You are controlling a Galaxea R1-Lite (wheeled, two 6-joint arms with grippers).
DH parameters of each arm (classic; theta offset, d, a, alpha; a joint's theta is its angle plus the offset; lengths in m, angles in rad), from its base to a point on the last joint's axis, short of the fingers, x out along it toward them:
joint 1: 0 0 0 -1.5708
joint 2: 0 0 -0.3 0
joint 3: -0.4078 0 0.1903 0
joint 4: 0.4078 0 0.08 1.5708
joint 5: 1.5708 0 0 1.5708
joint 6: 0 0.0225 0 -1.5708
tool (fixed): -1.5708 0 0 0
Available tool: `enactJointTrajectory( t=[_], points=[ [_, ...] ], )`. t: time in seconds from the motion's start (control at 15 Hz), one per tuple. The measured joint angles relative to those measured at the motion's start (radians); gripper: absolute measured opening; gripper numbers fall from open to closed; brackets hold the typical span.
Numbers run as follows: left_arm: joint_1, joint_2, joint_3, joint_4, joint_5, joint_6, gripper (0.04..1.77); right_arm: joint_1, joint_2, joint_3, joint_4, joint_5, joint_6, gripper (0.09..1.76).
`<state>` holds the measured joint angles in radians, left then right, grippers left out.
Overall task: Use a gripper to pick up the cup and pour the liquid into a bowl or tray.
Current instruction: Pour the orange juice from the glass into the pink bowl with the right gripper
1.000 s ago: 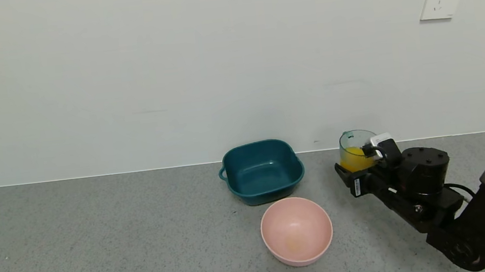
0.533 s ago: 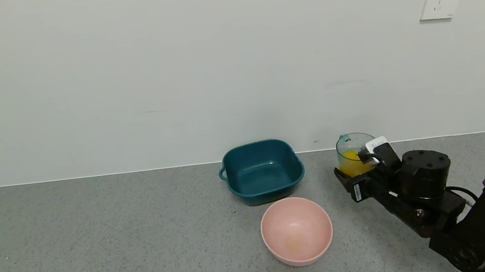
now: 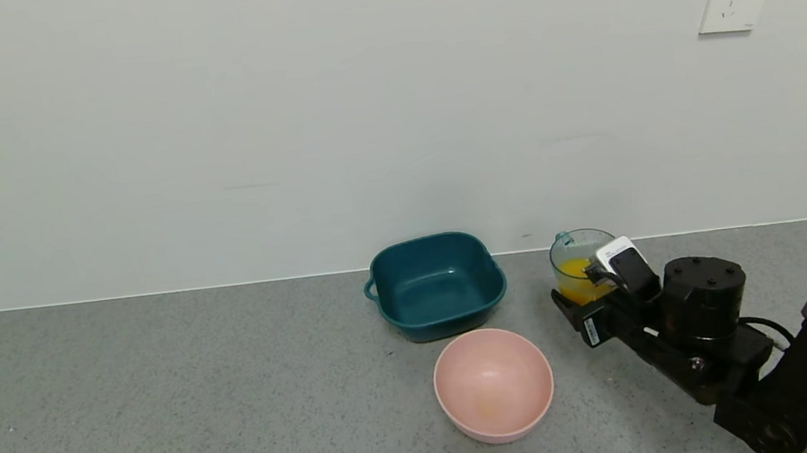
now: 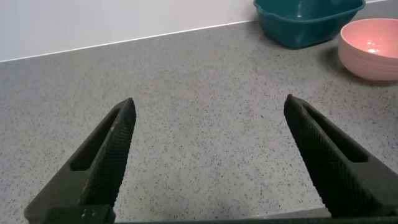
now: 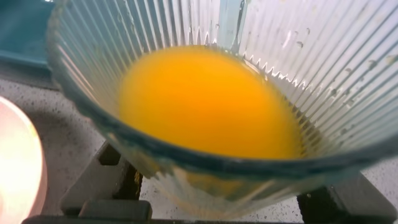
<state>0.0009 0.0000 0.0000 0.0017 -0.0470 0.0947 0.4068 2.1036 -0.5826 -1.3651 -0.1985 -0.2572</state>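
Orange liquid (image 5: 205, 102) in cup (image 3: 577, 262), right end effector (image 3: 585, 296) gripping, pink bowl (image 3: 494, 386) nearby

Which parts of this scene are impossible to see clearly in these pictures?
- Head view: the right gripper and its white block cover the near side and base of the cup, so whether it is off the counter is unclear.
- Right wrist view: the cup fills the frame; the pink bowl is cut by the edge.
- Head view: the left gripper is absent.
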Motion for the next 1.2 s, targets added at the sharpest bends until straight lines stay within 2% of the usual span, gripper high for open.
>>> enactJointTrajectory(
  t=[1.2],
  points=[
    [0.000, 0.000, 0.000, 0.000, 0.000, 0.000, 1.72, 0.057, 0.006, 0.030, 0.003, -0.023, -0.175, 1.35]
  ],
)
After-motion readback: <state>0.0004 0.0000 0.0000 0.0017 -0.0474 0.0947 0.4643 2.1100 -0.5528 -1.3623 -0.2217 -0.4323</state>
